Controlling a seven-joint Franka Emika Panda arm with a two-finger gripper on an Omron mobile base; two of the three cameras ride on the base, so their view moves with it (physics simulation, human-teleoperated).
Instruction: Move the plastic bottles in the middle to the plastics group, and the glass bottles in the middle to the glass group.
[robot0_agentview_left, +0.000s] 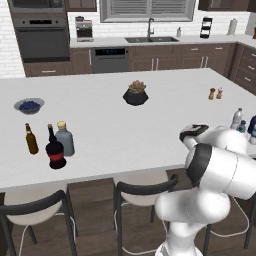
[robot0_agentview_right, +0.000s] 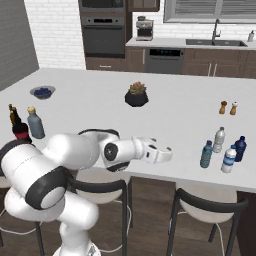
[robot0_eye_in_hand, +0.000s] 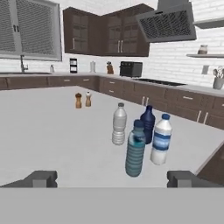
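Gripper (robot0_eye_in_hand: 112, 178) open, empty, facing blue-tinted bottle (robot0_eye_in_hand: 135, 149) just ahead; labelled bottle (robot0_eye_in_hand: 161, 139) beside that bottle, clear pale-capped bottle (robot0_eye_in_hand: 119, 124) and dark blue container (robot0_eye_in_hand: 148, 124) behind it.

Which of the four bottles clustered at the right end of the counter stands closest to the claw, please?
The blue-tinted bottle with the blue cap: in the hand view it stands foremost, ahead of the labelled bottle, the dark blue container and the clear pale-capped bottle.
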